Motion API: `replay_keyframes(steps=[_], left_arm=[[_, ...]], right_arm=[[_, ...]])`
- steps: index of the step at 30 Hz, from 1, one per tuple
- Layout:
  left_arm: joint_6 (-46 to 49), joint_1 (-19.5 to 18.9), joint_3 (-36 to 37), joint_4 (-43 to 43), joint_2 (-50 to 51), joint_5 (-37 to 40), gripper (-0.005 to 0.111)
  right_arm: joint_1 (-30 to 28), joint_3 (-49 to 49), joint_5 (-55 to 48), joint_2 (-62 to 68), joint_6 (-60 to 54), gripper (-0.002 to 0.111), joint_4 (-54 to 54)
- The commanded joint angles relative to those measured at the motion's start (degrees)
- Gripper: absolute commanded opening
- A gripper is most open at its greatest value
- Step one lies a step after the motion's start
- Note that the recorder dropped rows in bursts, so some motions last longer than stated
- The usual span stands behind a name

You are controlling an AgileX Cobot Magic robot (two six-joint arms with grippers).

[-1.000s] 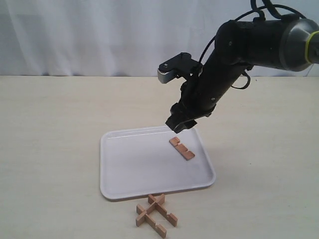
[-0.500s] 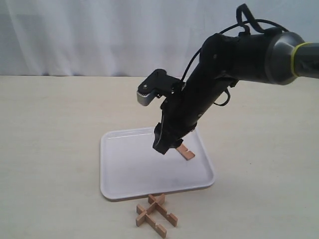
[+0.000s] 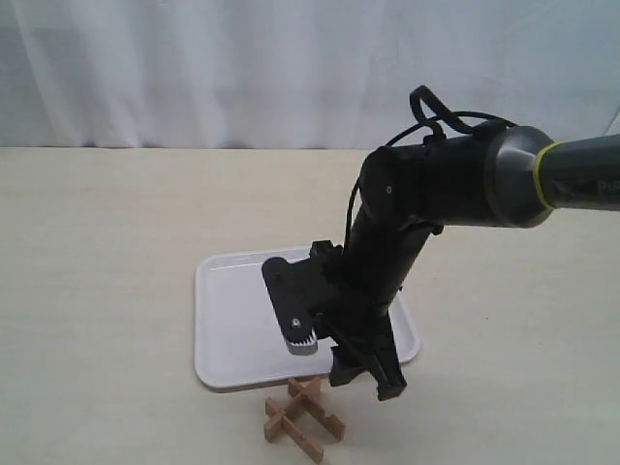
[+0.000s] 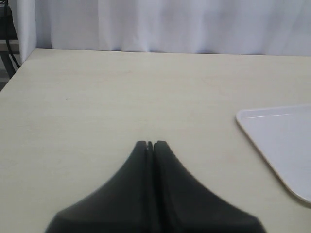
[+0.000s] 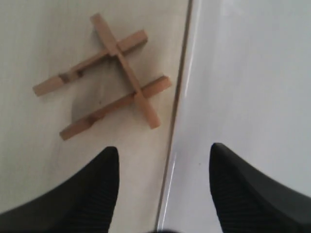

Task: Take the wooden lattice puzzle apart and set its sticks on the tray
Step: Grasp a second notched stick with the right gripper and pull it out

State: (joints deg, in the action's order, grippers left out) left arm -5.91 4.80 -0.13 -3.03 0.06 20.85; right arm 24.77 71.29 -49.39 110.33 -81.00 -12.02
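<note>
The wooden lattice puzzle [image 3: 302, 418] lies on the table just in front of the tray's [image 3: 228, 320] near rim. In the right wrist view the puzzle [image 5: 104, 73] shows three interlocked sticks, two side by side and one across them. My right gripper [image 3: 366, 380] hangs open just above the tray's front edge, close to the puzzle and not touching it. Its fingertips [image 5: 163, 150] straddle the tray rim [image 5: 177, 121] with nothing between them. The arm hides the loose stick on the tray. My left gripper [image 4: 150, 143] is shut and empty over bare table.
A white curtain closes the back of the table. The tray's corner [image 4: 277, 141] shows beside my left gripper in the left wrist view. The right arm's bulk [image 3: 426, 194] leans over the tray's right half.
My right arm has swung from the tray's back right, where it left a stick, forward and down to the front rim by the puzzle. The stick on the tray is now hidden.
</note>
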Motion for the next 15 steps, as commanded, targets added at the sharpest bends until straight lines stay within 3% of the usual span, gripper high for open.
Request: replay_keyframes(steps=[1, 15], left_arm=[[0.04, -0.05, 0.13, -0.36, -0.06, -0.42, 0.000], [0.04, -0.05, 0.13, -0.36, -0.06, -0.42, 0.000]], right_arm=[[0.09, -1.55, 0.74, -0.25, -2.71, 0.053, 2.44], [2.15, -2.16, 1.27, 0.21, -6.64, 0.053, 0.10]])
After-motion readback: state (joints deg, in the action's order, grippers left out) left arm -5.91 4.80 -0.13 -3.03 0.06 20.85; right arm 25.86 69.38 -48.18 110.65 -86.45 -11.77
